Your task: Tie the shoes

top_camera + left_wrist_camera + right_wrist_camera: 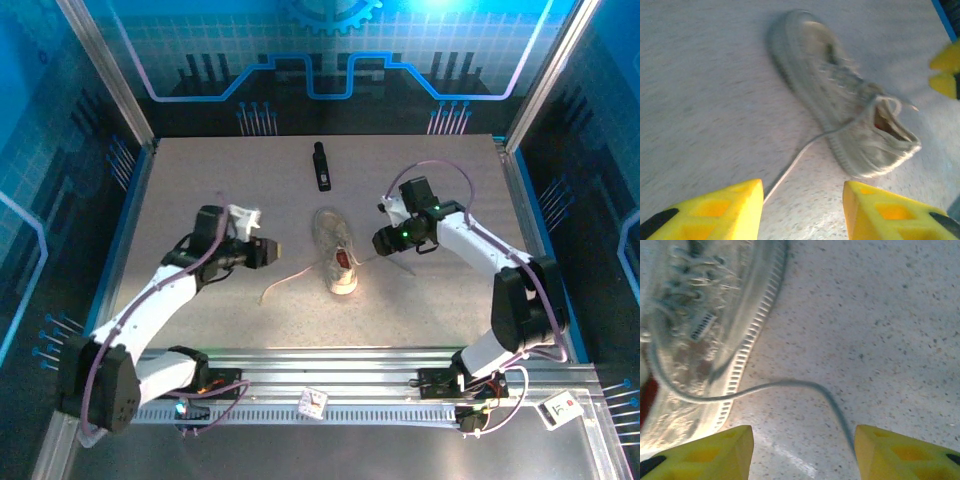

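Though it sits slightly askew, the small off-white canvas sneaker with a red lining (336,250) lies near the middle of the speckled grey counter (200,190). Its long axis runs far to near, toe toward the back wall, heel and red opening toward the arm bases. One thin pale lace (285,283) trails off its near-left side, and another (790,385) loops out to the right. A slim black bar-shaped object (321,166) lies well beyond the toe.

The left arm reaches in from the near-left corner, wrist aimed rightward at the shoe. Its left end effector (272,250) stands released, yellow fingers (715,212) apart, with the lace running up to one finger's inner edge. The right arm bends near the counter's right edge and reaches leftward. The right end effector (378,240) is likewise parted and grasps nothing, with the right lace passing just beside one of its fingers (905,457).
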Controlling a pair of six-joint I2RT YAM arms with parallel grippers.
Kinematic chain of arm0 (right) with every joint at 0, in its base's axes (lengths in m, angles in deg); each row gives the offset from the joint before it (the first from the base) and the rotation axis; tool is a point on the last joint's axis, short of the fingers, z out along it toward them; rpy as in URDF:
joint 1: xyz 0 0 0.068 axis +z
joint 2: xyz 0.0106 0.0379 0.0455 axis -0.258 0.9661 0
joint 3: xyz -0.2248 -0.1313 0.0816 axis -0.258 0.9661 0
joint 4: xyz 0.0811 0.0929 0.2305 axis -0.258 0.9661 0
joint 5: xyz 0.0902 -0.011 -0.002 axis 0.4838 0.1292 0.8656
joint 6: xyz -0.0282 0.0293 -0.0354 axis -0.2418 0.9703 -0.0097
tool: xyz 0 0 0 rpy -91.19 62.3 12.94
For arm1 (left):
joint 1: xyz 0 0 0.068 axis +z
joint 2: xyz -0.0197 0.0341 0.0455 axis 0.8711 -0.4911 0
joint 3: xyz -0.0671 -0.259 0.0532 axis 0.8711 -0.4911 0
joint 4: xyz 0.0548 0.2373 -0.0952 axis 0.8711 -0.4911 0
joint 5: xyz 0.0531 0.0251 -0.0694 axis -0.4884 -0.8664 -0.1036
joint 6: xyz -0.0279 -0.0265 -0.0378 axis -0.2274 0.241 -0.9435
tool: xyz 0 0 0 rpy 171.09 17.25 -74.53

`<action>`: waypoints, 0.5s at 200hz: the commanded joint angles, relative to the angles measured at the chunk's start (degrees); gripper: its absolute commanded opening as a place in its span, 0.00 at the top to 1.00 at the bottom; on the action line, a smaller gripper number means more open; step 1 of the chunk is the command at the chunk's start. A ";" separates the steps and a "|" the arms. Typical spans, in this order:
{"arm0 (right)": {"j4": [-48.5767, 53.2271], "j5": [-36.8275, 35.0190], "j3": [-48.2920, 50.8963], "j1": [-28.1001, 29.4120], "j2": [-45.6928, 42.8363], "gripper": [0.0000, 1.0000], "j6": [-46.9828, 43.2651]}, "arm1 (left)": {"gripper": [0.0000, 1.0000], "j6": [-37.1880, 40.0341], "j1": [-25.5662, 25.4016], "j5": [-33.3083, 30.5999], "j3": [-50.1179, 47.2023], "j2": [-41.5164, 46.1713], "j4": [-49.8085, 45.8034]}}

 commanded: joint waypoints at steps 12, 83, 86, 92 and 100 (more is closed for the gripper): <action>-2.55 3.42 3.04 1.40 -2.30 0.44 1.42 | 0.49 23.83 -8.94 -2.32 6.15 -12.45 -3.03; -6.58 6.49 3.28 1.87 0.60 0.44 4.63 | 0.45 32.50 -13.32 -7.46 17.19 -32.17 -8.73; -6.62 6.49 3.09 1.83 0.77 0.44 4.64 | 0.44 32.80 -13.32 -7.52 17.34 -32.57 -8.74; -6.52 6.40 2.89 1.84 1.06 0.44 4.58 | 0.44 33.46 -13.31 -7.57 17.54 -33.41 -8.75; -6.50 6.31 2.69 1.83 1.39 0.44 4.60 | 0.44 34.34 -13.32 -7.66 17.78 -34.72 -8.75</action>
